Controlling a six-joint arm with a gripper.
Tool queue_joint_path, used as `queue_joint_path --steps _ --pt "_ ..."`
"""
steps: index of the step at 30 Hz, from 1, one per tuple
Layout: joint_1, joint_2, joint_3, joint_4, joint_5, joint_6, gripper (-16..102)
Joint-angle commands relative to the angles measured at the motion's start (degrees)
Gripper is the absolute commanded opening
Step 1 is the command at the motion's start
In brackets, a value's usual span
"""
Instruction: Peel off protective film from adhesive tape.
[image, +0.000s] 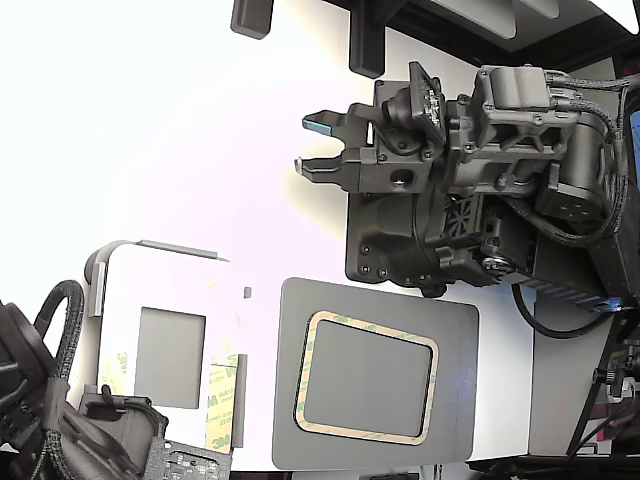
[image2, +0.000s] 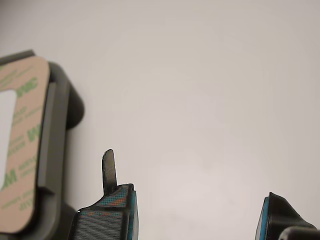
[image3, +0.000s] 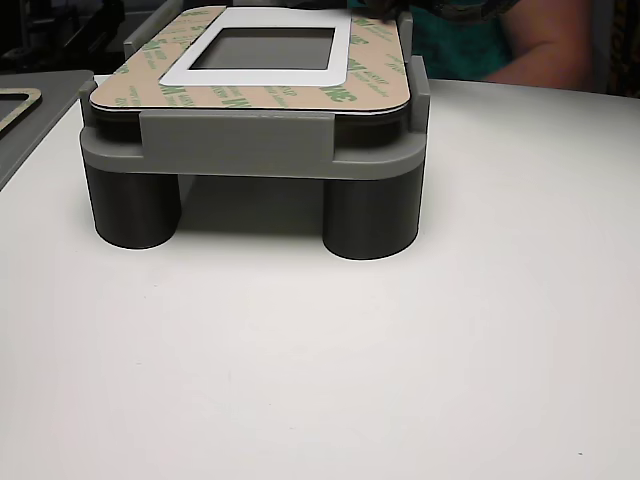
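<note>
My claw (image: 318, 146): fingers apart, holding nothing.
Panel fixture (image: 160, 340): well apart from my claw.
Dark grey plate (image: 375, 375): beside the fixture.
Protective film (image3: 280, 97): on the fixture's panel.

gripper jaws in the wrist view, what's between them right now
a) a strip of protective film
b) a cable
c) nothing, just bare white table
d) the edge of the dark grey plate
c: in the wrist view the gripper has its jaws spread wide apart with only the bare white table showing between them, while the protective film with its green marks lies off to the side on the grey fixture.
</note>
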Motion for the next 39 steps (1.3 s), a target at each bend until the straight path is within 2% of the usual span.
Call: queue_joint_path --steps 1,13,18,24,29,30,31,33,35,36,39 --pt "-0.70 1.23 -1.32 -0.44 0.00 0.09 100" --pt "-0.53 1.23 -2.55 -0.18 -2.20 -1.58 100" --pt "-0.53 0.53 -3.16 -0.44 0.00 -0.09 100" --pt "-0.44 -3.16 -9.32 -1.05 -0.35 -1.14 100" --pt "4.13 -6.77 -14.33 0.18 0.53 -13.01 100" --pt "5.45 -7.73 -15.38 0.62 0.97 -16.17 96" --pt "6.86 -8.70 -16.61 1.23 1.67 -19.25 85" --pt "10.20 -10.72 -18.72 1.67 4.04 -23.12 46" --pt "12.57 -12.22 -19.78 0.97 6.42 -24.08 -3" --pt "13.01 -13.01 -20.30 0.70 6.33 -25.93 -10" --pt "15.47 -16.87 -21.80 1.85 6.33 -39.02 -10"
